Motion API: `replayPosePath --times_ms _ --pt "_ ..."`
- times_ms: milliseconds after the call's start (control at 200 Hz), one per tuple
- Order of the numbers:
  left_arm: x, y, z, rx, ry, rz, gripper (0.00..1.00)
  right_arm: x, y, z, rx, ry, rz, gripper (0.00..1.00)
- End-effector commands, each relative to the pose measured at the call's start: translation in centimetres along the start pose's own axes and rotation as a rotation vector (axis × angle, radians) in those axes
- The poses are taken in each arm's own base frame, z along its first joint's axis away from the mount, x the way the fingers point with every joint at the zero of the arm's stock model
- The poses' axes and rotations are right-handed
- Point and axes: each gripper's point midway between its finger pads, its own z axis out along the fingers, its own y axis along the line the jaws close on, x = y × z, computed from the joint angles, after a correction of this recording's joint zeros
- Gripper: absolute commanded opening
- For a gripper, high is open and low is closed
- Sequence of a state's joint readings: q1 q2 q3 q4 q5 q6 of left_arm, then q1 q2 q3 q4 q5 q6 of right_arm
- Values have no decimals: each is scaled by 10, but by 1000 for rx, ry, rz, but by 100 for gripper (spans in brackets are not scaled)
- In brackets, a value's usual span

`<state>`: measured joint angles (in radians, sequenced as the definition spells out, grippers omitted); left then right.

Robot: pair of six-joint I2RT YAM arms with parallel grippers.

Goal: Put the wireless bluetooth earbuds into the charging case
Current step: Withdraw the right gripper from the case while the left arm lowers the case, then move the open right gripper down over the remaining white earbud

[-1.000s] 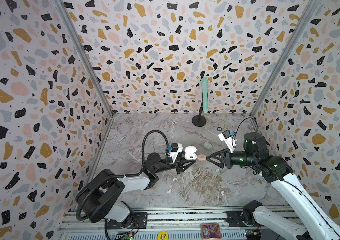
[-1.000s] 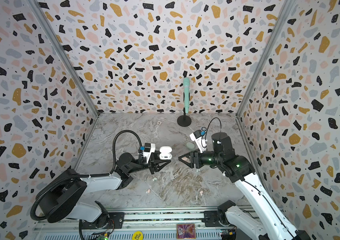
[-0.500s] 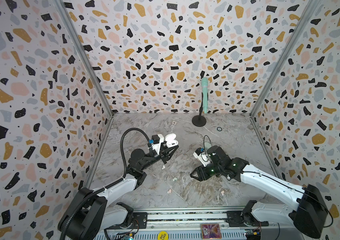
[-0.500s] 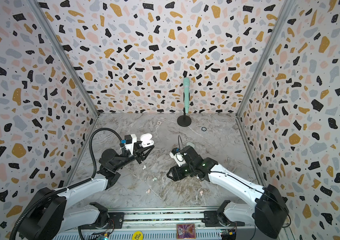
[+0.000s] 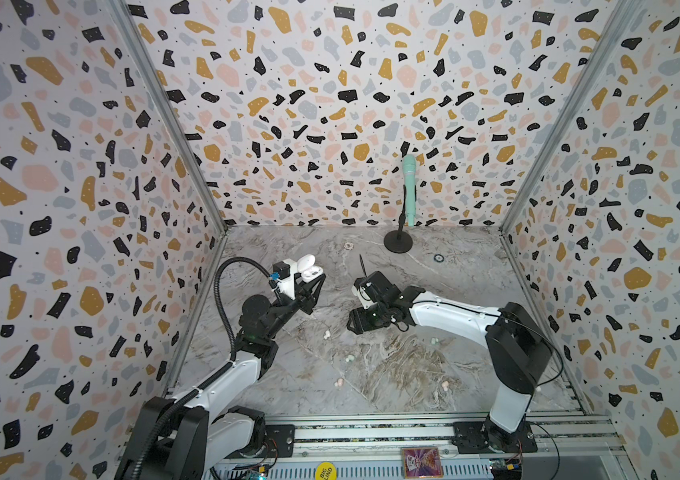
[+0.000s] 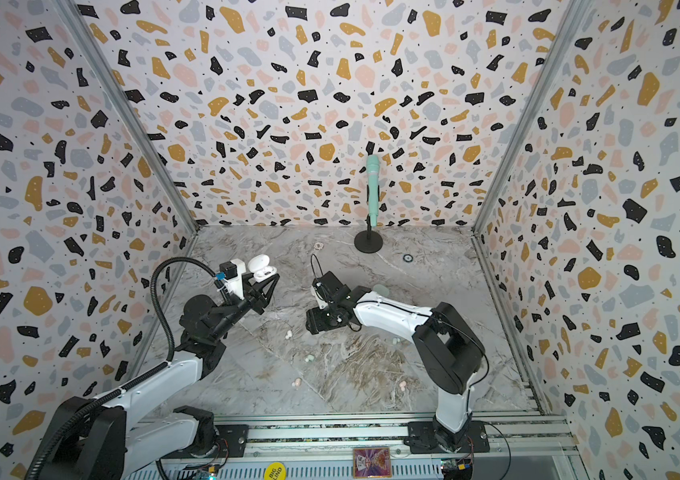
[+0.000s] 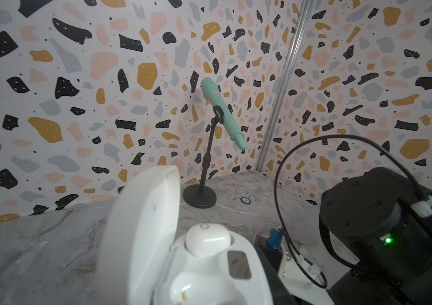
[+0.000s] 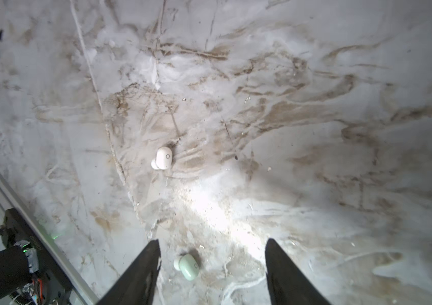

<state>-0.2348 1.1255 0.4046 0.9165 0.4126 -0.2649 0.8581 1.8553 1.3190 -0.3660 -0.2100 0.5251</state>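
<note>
Marbled tabletop (image 8: 315,132), mint earbud (image 8: 187,266) laid between the spread jaws of the right gripper (image 8: 212,240), white earbud (image 8: 163,158) laid just ahead, pink earbuds (image 5: 445,385) scattered well apart.

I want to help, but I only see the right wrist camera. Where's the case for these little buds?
Observer: The left gripper holds the white charging case up off the table, lid open.
Operator: Is a bud inside already?
Observer: Yes, one white earbud sits in a slot; the slot beside it is empty.
Operator: Any more buds lying around?
Observer: A pale pink earbud and another lie on the table too.
</note>
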Motion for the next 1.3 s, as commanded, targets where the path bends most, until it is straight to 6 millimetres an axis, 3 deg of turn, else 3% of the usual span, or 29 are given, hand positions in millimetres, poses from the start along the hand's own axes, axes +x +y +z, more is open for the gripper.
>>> replayPosePath --times_ms 0,240,511,736,936,1211,1297 --pt "-12 12 -5 -57 -40 17 19 -11 10 11 64 12 -3 66" --pt "-12 22 -11 -96 -37 17 19 -22 20 43 127 44 -8 72" --pt "-14 31 -18 -129 -56 -8 19 -23 29 63 160 70 -36 74" --pt "-15 33 -22 -138 -59 -7 19 -13 18 73 257 121 -71 76" --pt "-14 32 -21 -128 -57 -7 19 -5 1 61 340 140 -80 79" --pt "-12 28 -17 -98 -36 -3 20 23 -53 13 441 150 20 80" --pt "-9 25 -16 -77 -23 -10 20 27 -59 -3 441 138 43 79"
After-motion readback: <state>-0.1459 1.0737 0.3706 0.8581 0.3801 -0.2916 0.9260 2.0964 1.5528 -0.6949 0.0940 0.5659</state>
